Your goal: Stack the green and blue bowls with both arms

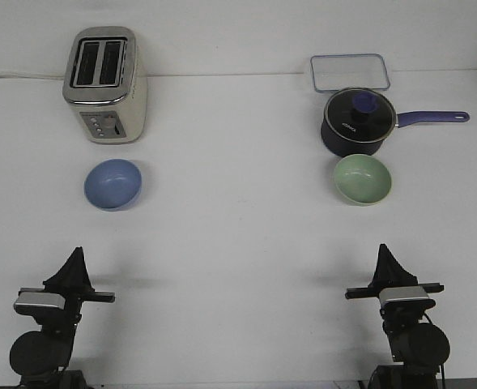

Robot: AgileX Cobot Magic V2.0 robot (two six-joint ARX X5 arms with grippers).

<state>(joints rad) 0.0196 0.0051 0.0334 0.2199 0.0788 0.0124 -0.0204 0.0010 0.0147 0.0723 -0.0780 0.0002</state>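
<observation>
Jaws on our left gripper (pixel 77 251) and right gripper (pixel 383 248) look pinched together, empty; we judge reaching ahead to blue bowl (pixel 112 184) and green bowl (pixel 362 179) comes next.

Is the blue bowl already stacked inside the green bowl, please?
No, the blue bowl sits alone in front of the toaster, far from the green bowl beside the saucepan.

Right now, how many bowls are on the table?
2. The blue bowl sits on the left, in front of the toaster. The green bowl sits on the right, in front of the saucepan. None looks hidden.
</observation>
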